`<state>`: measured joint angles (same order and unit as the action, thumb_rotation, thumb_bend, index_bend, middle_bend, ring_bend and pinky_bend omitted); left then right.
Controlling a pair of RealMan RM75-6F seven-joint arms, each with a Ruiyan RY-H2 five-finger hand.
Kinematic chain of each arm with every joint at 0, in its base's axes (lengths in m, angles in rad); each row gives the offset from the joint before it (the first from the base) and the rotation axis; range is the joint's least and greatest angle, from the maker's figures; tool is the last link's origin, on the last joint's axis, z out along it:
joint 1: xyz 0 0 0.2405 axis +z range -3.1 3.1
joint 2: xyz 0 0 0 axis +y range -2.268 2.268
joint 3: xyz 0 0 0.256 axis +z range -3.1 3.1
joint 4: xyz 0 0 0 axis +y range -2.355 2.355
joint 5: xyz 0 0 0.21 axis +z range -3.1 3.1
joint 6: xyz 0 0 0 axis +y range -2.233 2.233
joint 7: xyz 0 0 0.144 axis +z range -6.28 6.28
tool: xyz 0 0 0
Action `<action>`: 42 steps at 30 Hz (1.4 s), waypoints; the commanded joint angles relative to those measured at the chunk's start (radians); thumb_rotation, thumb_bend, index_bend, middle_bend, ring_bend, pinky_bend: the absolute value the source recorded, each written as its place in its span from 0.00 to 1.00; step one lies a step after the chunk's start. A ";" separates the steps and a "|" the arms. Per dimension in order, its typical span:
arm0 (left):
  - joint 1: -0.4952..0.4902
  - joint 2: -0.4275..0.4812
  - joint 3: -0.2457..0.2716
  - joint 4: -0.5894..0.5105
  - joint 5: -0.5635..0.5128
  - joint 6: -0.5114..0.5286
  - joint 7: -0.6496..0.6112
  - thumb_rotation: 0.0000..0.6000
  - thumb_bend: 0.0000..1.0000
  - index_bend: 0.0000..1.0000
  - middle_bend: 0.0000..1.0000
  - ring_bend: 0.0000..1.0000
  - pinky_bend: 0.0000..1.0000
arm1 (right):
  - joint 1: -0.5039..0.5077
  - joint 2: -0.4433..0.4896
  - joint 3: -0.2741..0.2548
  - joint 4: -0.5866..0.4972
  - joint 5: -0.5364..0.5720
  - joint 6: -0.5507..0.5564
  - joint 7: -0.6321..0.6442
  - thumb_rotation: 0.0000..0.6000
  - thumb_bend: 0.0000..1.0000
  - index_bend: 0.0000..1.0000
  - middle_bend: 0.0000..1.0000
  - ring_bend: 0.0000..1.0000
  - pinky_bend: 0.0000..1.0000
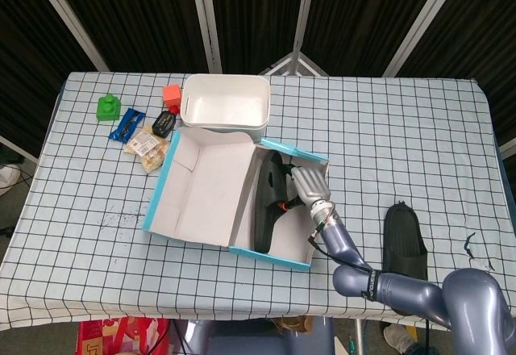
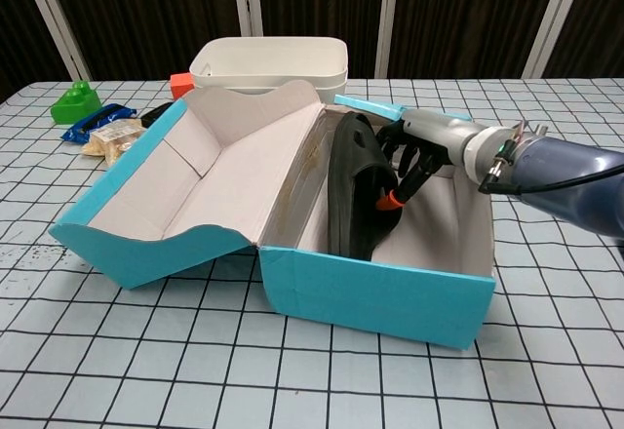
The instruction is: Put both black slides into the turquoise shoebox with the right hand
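The turquoise shoebox (image 1: 269, 252) (image 2: 370, 289) lies open in the middle of the table, its lid (image 1: 205, 187) folded out to the left. One black slide (image 1: 268, 200) (image 2: 352, 195) stands on its edge inside the box, away from the lid-side wall. My right hand (image 1: 305, 185) (image 2: 413, 153) reaches in over the right rim, and its fingers curl on the slide's upper part. The other black slide (image 1: 405, 239) lies flat on the table to the right of the box. My left hand shows in neither view.
A white bin (image 1: 225, 102) (image 2: 269, 64) stands just behind the box. At the back left lie a green toy (image 1: 106, 107), a blue packet (image 1: 126, 123), a snack bag (image 1: 147, 143), a small black object (image 1: 165, 123) and a red block (image 1: 171, 93).
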<state>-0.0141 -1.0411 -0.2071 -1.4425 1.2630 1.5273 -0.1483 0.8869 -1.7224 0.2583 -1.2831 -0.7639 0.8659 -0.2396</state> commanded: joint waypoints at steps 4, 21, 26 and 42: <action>0.001 0.000 0.001 -0.003 0.003 0.003 0.003 1.00 0.36 0.02 0.00 0.00 0.00 | -0.021 -0.013 -0.011 0.009 -0.052 0.024 0.013 1.00 0.40 0.63 0.51 0.38 0.37; 0.002 0.001 0.000 -0.003 0.001 0.002 0.000 1.00 0.36 0.02 0.00 0.00 0.00 | -0.040 -0.016 0.003 -0.038 -0.070 0.076 -0.053 1.00 0.40 0.62 0.44 0.35 0.37; 0.004 0.003 0.000 -0.003 0.001 0.004 -0.006 1.00 0.36 0.02 0.00 0.00 0.00 | -0.026 0.012 0.009 -0.092 0.004 0.054 -0.133 1.00 0.40 0.49 0.35 0.28 0.33; 0.001 0.002 0.002 -0.004 0.001 -0.001 -0.001 1.00 0.36 0.02 0.00 0.00 0.00 | 0.029 0.104 0.001 -0.204 0.159 0.025 -0.261 1.00 0.20 0.22 0.23 0.18 0.28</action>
<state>-0.0127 -1.0393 -0.2056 -1.4468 1.2642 1.5261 -0.1493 0.9142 -1.6197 0.2589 -1.4860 -0.6063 0.8897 -0.4986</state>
